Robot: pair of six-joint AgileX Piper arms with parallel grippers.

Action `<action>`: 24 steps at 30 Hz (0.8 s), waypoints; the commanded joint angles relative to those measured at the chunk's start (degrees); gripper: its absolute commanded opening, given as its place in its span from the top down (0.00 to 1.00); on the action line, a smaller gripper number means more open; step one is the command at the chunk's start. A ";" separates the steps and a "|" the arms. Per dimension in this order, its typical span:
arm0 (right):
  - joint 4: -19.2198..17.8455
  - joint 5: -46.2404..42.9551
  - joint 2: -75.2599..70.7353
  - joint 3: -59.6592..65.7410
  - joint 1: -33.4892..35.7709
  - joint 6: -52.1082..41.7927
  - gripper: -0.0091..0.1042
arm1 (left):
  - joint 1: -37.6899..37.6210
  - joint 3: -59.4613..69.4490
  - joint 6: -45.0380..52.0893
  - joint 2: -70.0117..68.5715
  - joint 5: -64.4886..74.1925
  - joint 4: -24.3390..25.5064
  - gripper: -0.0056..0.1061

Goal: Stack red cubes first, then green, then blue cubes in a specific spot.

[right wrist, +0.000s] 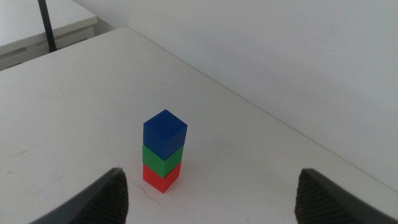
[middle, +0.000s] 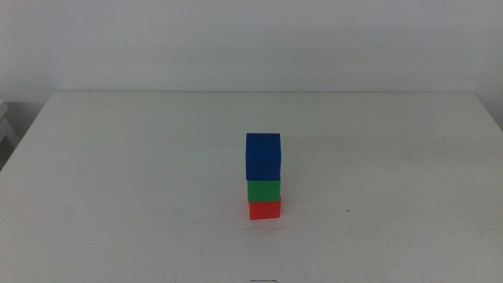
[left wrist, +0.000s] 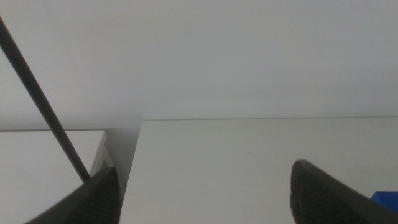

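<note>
Near the middle of the tabletop [middle: 118, 157], somewhat closer to its near edge than to its far edge and well away from both side edges, a three-cube tower is seen standing. The red cube [middle: 265, 210] is set at the bottom, directly on the white surface; the green cube [middle: 263, 190] is carried on top of it; the blue cube [middle: 262, 156] is placed on the green one as the cap. The order asked for by the task is thus matched, red, then green, then blue. The faces are lined up fairly well in the middle view, and the tower is seen upright, with no lean that can be made out; in the right wrist view the blue cube appears turned very slightly against the two below it, though this cannot be told for certain.

No cube is touched by either arm. The right pincer [right wrist: 208, 193] is held apart from the stack, looking down on it, with its jaws spread wide and nothing between them. The left pincer [left wrist: 205, 193] is directed towards the far edge of the tabletop, its jaws likewise spread wide and empty; only a sliver of the blue cube is caught at the border of that view.

The stacking is judged to be finished. Nothing further appears to be left, beyond the arms being kept clear of the tower.
</note>
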 commanded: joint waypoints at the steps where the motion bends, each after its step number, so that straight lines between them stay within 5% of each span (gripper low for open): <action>1: 0.12 -3.88 0.16 -1.26 -0.34 -0.70 0.27 | -0.13 -1.03 -0.29 -0.02 -4.01 0.51 0.11; 5: -1.57 -4.78 0.16 -0.71 -0.47 -0.70 0.27 | -0.13 -1.03 -0.29 -0.02 -4.28 -3.42 0.11; 11: -10.49 -17.30 0.10 5.27 -1.35 -0.70 0.27 | -0.13 4.49 -0.29 -0.95 -12.80 -5.70 0.11; 16: -8.53 -28.23 0.10 13.19 -5.77 -0.70 0.27 | -0.13 15.39 -0.29 -3.09 -26.59 -6.51 0.11; 21: -2.87 -33.03 -2.07 20.95 -13.47 -0.70 0.27 | -0.13 29.40 -0.29 -5.99 -43.58 -10.45 0.11; 24: -4.00 -33.59 -5.87 25.66 -17.41 -0.70 0.27 | -0.13 39.16 -0.29 -8.01 -53.34 -10.24 0.11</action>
